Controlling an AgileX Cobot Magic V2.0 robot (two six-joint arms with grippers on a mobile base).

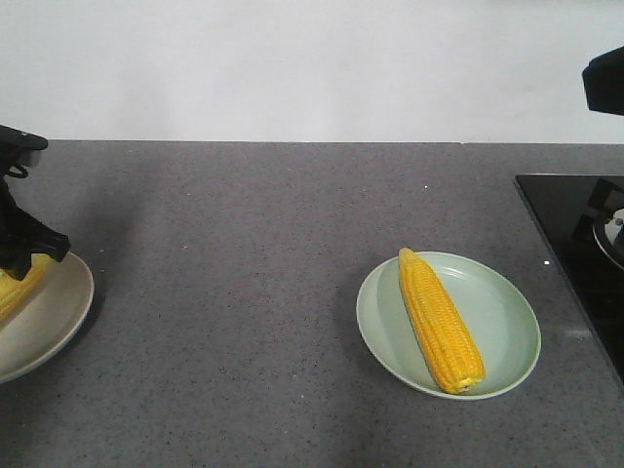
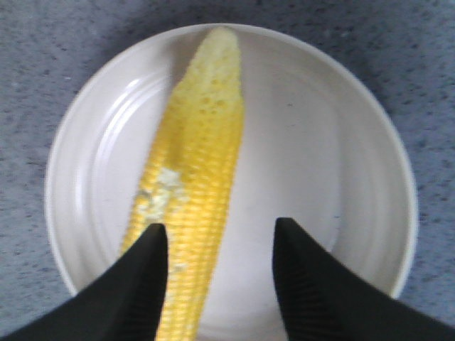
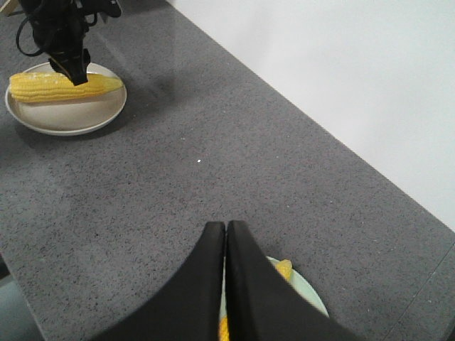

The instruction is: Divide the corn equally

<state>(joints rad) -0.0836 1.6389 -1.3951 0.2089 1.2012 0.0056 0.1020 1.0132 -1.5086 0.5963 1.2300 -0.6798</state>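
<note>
While the left gripper (image 2: 219, 245) hangs spread, a corn cob (image 2: 195, 177) lies under it — right gripper (image 3: 225, 245) closed.

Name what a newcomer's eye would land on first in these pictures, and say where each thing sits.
The bright yellow corn cob lying slantwise on the pale green plate right of centre on the grey counter draws the eye first. A second cob lies on the white plate at the far left, with the left gripper poised over it, jaws open. The right gripper hangs shut above the green plate.
</note>
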